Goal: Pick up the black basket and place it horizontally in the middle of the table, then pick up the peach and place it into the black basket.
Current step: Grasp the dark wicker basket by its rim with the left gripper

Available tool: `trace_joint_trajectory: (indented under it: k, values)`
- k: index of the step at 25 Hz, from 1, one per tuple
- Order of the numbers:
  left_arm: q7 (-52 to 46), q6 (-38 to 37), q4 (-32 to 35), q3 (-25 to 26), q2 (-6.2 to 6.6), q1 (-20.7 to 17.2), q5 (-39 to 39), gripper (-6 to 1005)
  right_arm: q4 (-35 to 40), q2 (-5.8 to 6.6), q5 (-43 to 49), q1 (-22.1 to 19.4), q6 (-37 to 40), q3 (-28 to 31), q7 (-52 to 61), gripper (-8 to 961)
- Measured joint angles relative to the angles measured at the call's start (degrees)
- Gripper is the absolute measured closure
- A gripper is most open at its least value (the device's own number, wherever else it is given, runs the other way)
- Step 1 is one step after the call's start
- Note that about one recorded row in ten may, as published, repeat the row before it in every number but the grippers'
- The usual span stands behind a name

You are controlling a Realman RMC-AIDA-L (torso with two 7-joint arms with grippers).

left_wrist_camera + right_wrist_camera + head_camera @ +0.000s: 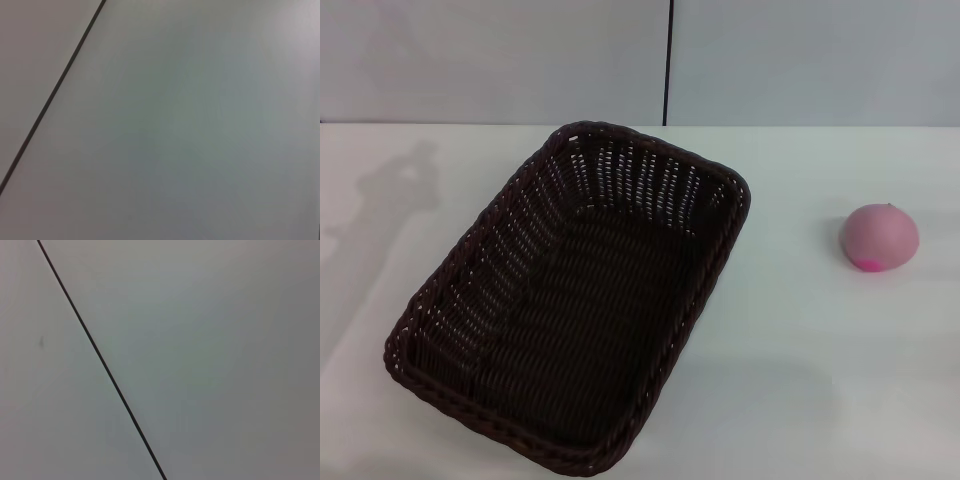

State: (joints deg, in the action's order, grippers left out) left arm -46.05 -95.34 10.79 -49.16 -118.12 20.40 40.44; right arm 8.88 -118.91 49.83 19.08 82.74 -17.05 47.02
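On the white counter (800,380) the black basket (570,300) lies diagonally, long axis near-left to far-right, peach (879,238) well right; both grippers are part open.

Head view: basket (570,300) sits on the table (800,380), filling the left and centre of the frame, turned diagonally. Its near short end is at the lower left, its far short end at upper centre. Nothing lies inside it.

Peach (879,238) rests on the table at the right of the frame, well apart from the basket, level with its far end.

Behind the table, a wall (500,60) spans the top of the frame; a vertical seam (669,60) runs down it just above the basket's far end.

Both wrist views show only a flat surface, probably that wall, crossed by a diagonal line.
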Motion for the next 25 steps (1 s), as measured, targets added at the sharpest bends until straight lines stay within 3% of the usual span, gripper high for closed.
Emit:
trace_joint_trajectory:
  k: [4,11,16,19,21,23,25]
  values:
    - [0.0,0.1,0.0,0.1,-0.02,0.0,-0.1,940,0.0,0.0,0.0,0.0,0.0,0.0,0.0,468]
    - [-0.4,0.2,-0.3,0.5,-0.27,0.1,-0.5,652,0.0,0.0,0.0,0.1,-0.1,0.0,0.0,469]
    - [-1.2,0.2,-0.1,0.2,-0.13,0.2,-0.3,550,0.0,0.0,0.0,0.1,-0.1,0.0,0.0,469]
    - [-11.0,1.3,4.2,-0.6,1.33,0.9,2.5,489,-0.2,0.0,0.0,0.1,-0.1,0.0,0.0,469]
    - [-11.0,1.3,4.2,-0.6,1.33,0.9,2.5,449,-0.5,0.0,0.0,0.2,-0.1,0.0,0.0,470]
    - [-28.4,5.8,15.3,-1.7,4.31,1.8,13.0,408,-0.7,0.0,0.0,0.2,-0.1,0.0,0.0,470]
    - [-36.9,7.4,20.9,-1.7,6.06,2.9,20.3,331,-0.7,0.0,0.0,0.2,-0.1,0.0,0.0,470]
